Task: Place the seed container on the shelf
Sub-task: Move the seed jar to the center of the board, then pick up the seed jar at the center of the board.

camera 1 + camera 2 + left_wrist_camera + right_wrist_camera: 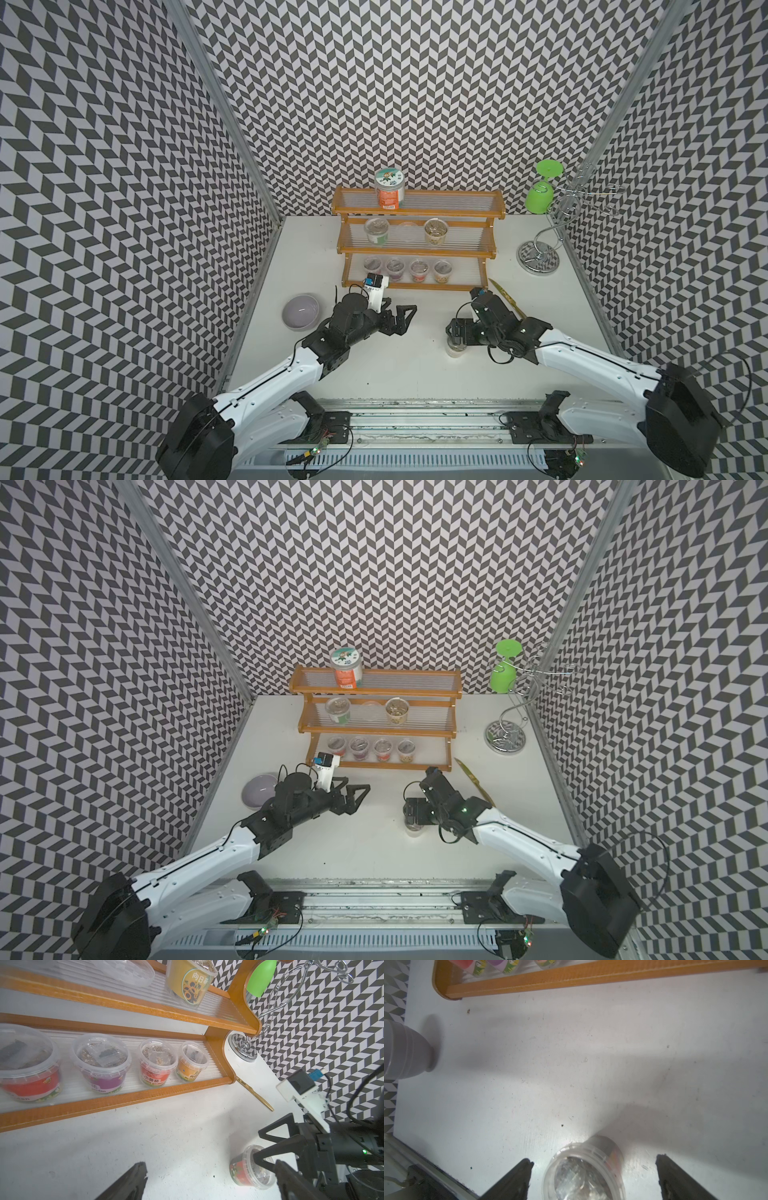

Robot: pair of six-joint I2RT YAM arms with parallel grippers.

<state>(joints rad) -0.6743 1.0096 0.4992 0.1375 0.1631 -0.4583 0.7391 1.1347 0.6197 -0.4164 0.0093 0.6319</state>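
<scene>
The seed container (455, 348), a small clear-lidded tub with a red label, stands upright on the white table, right of centre. My right gripper (457, 330) hangs over it, open. In the right wrist view the seed container (587, 1169) sits between the two fingertips of the right gripper (595, 1159), with a gap on each side. The shelf (415, 250), a stepped rack with an orange-brown wooden frame, stands at the back, well beyond the tub. My left gripper (401, 318) is open and empty over bare table in front of the shelf (124, 1099).
Several seed tubs fill the shelf's lower and middle tiers, and a tall orange jar (389, 189) stands on top. A lilac bowl (300, 311) sits at the left. A gold knife (505, 297), a chrome wire stand (540, 253) and a green cup (539, 199) are at the right.
</scene>
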